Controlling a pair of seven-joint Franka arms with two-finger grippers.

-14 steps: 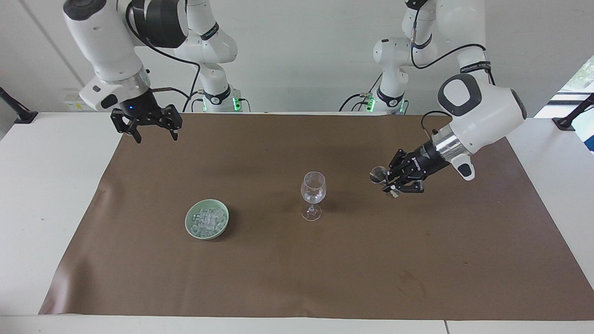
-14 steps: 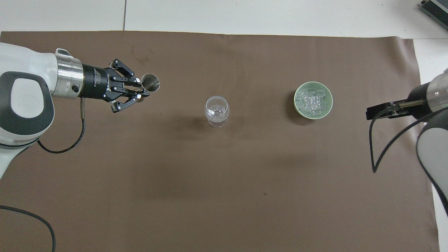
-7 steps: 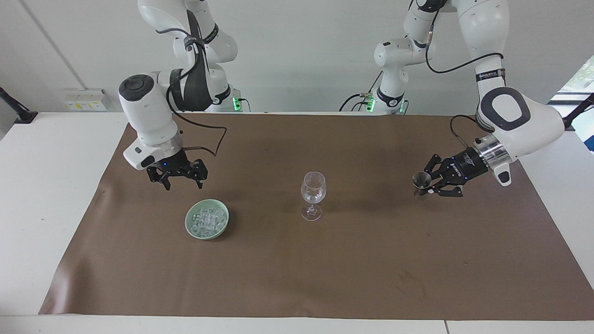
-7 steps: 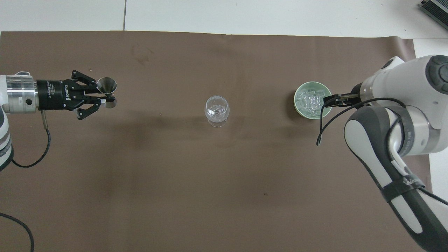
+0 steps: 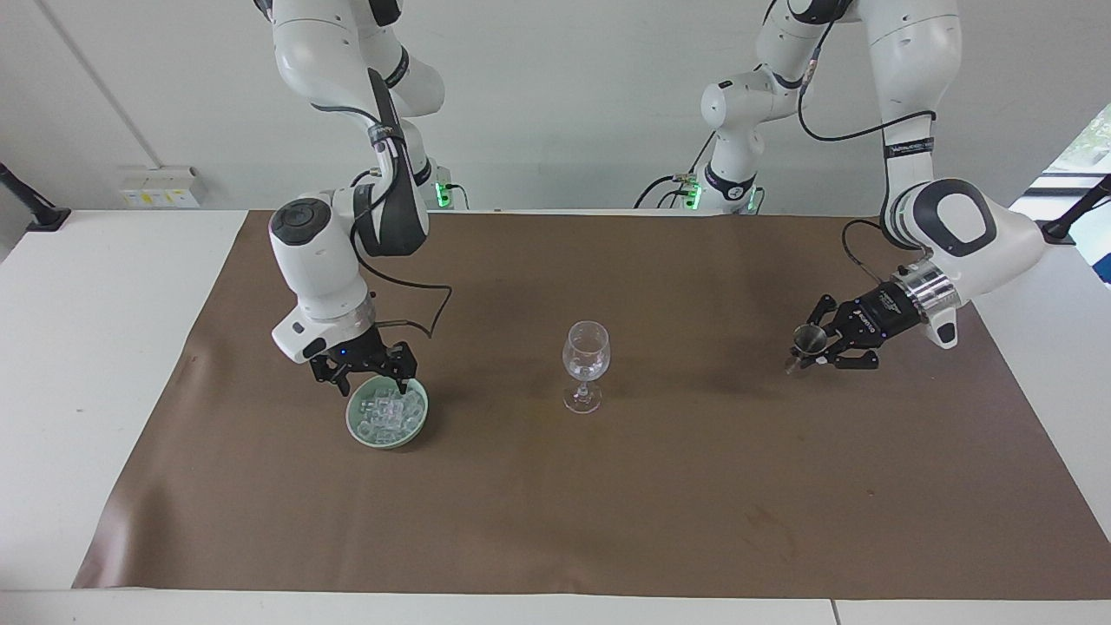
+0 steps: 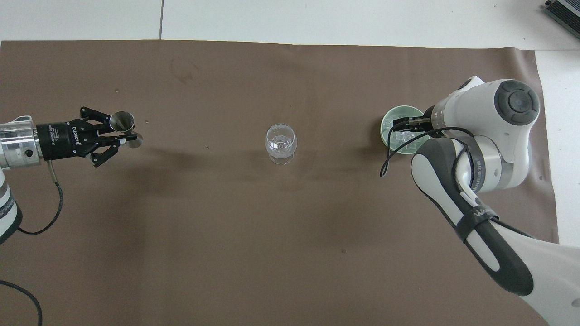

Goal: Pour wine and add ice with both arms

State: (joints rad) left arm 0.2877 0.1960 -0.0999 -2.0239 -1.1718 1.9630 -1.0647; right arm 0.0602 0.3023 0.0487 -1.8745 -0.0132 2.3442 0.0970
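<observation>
Now right claw (image 5: 366,375) lowered, spread open over the ice (image 5: 388,412), left claw (image 5: 818,349) pulled back, clamped on metal jigger (image 5: 809,339).

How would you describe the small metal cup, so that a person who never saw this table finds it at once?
Start at the brown mat and go from the wine glass in its middle toward the left arm's end. There the left gripper holds a small metal cup low over the mat. It is the only shiny steel piece; its neighbours are glass and green.
</observation>
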